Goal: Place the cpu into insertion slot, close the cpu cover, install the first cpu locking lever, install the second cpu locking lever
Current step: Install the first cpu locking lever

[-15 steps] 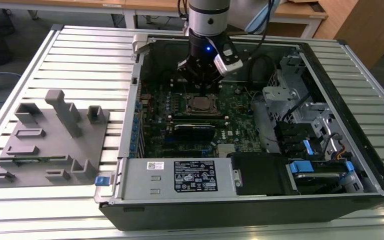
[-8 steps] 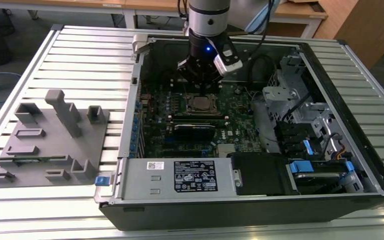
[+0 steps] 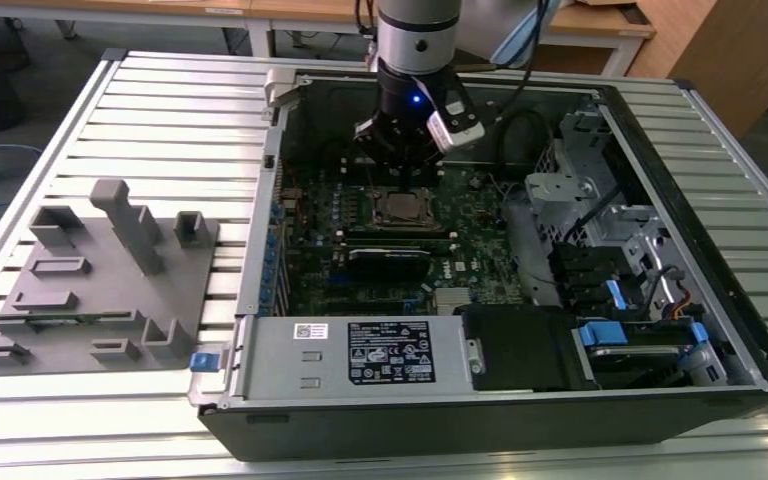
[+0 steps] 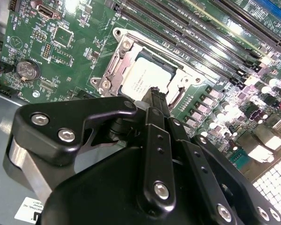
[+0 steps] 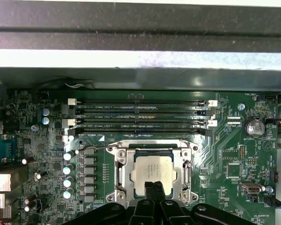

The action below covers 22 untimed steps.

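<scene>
Gripper (image 5: 155, 187) hung low inside the open computer case (image 3: 357, 420), fingers drawn together with barely a gap and nothing between them. You probably had them pinched into one narrow tip for pressing on small metal parts, not for grasping. Note the cpu (image 5: 152, 171): it lay flat in the insertion slot (image 5: 153, 152) on the green motherboard (image 5: 225, 140), silvery top facing up. The cpu cover (image 5: 125, 174) looked folded down around it, its cut-out framing the chip and its edges seemingly lying on the chip's rim, which would keep it seated. In both wrist views the fingertips stood directly over the edge of the cpu farthest from the memory slots (image 5: 140, 115); whether they touched it, you could not tell. A thin lever rod (image 5: 93, 148) ran beside the frame on the memory-slot side, latched or not unclear.
</scene>
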Tool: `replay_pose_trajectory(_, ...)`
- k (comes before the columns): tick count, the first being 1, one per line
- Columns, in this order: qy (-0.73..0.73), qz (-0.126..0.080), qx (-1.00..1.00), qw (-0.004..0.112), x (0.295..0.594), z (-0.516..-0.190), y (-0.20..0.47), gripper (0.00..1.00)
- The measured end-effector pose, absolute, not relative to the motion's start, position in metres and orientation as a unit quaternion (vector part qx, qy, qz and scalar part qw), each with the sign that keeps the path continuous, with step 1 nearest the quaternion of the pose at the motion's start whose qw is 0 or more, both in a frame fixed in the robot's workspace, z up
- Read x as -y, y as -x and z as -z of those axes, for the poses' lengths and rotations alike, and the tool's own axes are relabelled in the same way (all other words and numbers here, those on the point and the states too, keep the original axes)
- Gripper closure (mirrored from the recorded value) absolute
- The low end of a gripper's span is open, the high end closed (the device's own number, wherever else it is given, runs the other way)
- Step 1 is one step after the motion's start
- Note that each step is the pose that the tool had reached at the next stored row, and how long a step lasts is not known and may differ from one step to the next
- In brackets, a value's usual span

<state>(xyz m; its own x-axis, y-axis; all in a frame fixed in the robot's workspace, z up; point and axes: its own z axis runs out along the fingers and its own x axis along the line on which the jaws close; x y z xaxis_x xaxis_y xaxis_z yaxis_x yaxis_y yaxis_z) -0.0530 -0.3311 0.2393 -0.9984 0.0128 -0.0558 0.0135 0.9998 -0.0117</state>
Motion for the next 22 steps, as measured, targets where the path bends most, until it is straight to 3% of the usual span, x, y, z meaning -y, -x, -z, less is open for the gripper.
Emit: replay_pose_trajectory(22, -0.007, 0.006, -1.0, 0.028, 0.331, -0.239, 0.066, 0.89)
